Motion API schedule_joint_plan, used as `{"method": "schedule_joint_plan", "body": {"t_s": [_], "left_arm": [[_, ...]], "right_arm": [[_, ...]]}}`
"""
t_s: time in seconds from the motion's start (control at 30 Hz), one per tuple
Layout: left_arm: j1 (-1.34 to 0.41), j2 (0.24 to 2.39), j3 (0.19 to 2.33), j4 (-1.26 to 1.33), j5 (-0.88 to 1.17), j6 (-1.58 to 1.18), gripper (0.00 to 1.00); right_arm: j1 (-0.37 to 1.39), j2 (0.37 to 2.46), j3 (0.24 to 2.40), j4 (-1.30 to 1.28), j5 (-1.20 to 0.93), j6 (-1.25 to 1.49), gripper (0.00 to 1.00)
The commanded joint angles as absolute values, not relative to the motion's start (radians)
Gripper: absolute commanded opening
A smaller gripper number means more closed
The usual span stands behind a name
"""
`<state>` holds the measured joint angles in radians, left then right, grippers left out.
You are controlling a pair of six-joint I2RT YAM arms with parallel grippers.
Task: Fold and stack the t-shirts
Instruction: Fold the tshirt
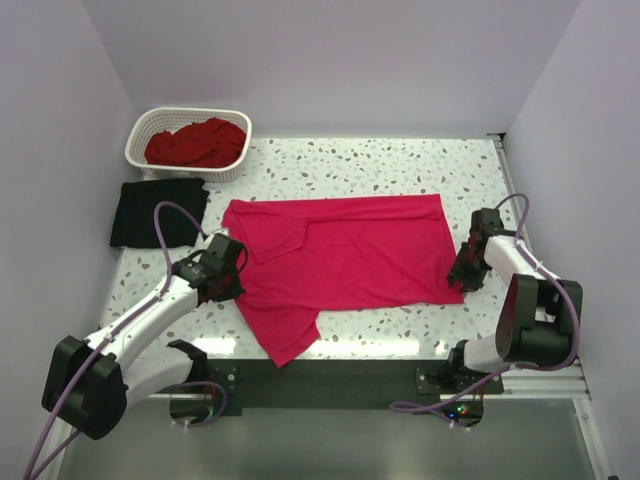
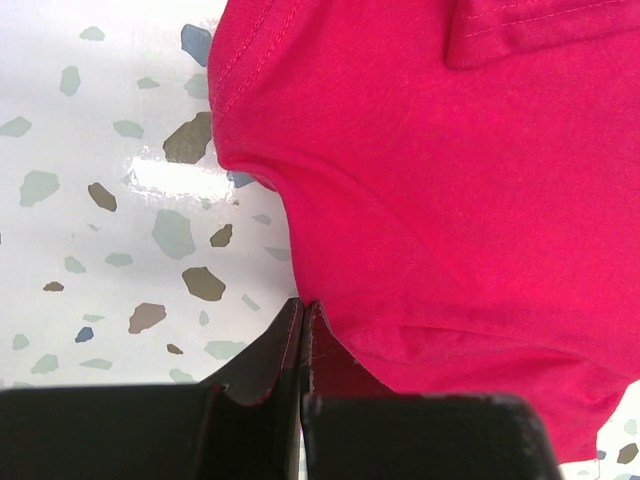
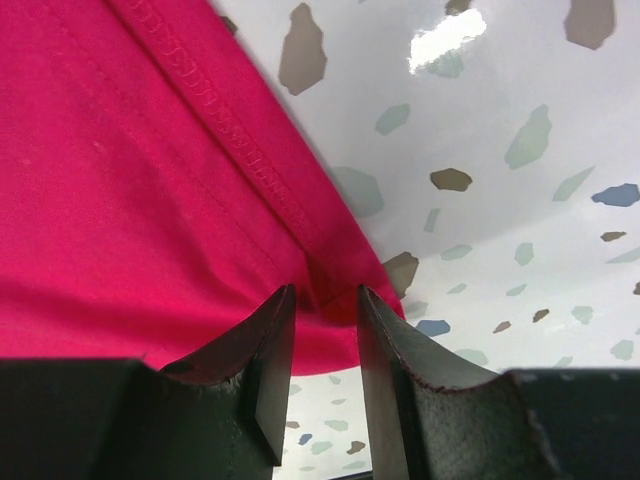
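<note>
On the bench (image 1: 400, 160), the pinkish-red t-shirt (image 1: 350, 255) is pinched by the left pincer (image 2: 303, 308) and straddled by the spread right pincer (image 3: 320, 295), likely to be closed before folding.

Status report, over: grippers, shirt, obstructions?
Left gripper shut on pink shirt's edge. Right gripper straddling its hem corner, grip unconfirmed. Shirt spread flat, one sleeve folded in. Black shirt and basket far left, apart from it.

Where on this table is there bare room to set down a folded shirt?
The far strip of speckled tabletop, between the white plastic lattice basket and the right wall, beyond the bright pinkish-red t-shirt. A narrower near strip lies right of its sleeve. The left is crowded: basket, folded black t-shirt.
</note>
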<state>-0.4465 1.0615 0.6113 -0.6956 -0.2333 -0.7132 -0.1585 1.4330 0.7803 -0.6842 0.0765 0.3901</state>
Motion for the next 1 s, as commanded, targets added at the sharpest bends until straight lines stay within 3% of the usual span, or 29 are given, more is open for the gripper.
{"method": "schedule_joint_plan", "body": {"t_s": [0.0,0.37,0.47,0.53,0.6,0.97], "left_arm": [[-0.449,1.032,0.634,-0.657,-0.232,-0.696,0.00],[-0.449,1.019,0.634,-0.661,-0.238,-0.701,0.00],[-0.449,1.019,0.634,-0.663,-0.241,-0.703,0.00],[-0.449,1.017,0.634,-0.667,-0.242,-0.704,0.00],[-0.449,1.020,0.637,-0.672,-0.242,-0.707,0.00],[-0.448,1.011,0.652,-0.701,-0.239,-0.696,0.00]], "right_arm": [[-0.163,1.411,0.822,-0.681,0.041,0.384,0.35],[-0.163,1.443,0.811,-0.669,0.002,0.373,0.34],[-0.163,1.447,0.819,-0.681,0.014,0.373,0.21],[-0.161,1.451,0.825,-0.689,0.037,0.376,0.05],[-0.166,1.447,0.831,-0.704,0.087,0.388,0.00],[-0.230,1.391,0.864,-0.701,0.222,0.436,0.00]]}}
